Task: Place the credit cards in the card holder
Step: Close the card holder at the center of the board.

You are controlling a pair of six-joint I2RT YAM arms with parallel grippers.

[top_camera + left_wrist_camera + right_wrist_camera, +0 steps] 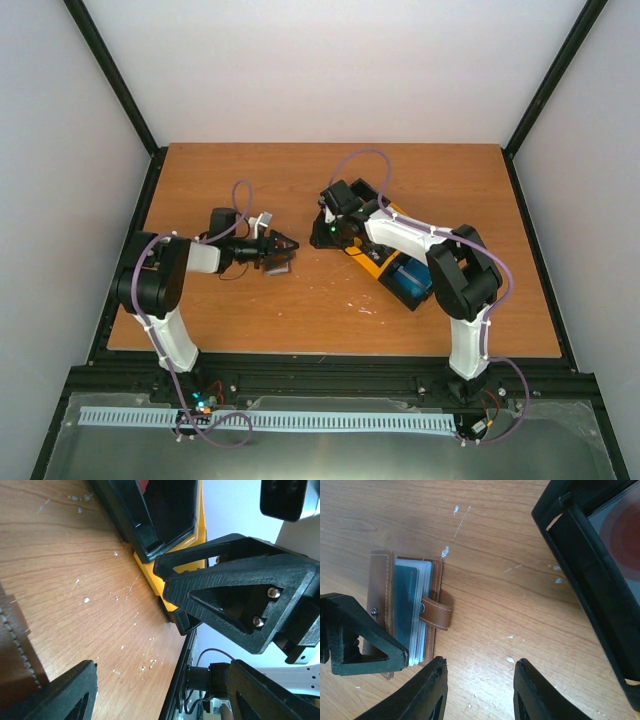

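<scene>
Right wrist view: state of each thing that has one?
card holder: open, snap tab undone, lying flat on the table.
left claw: open, one finger over the card holder's edge.
right claw: open, empty.
credit card: in the card holder's clear sleeves.

Bright, even light, with only faint soft shadows on the counter (330, 320). Left wrist view blows out white at upper right. My nearest jaws look slightly soft.
</scene>
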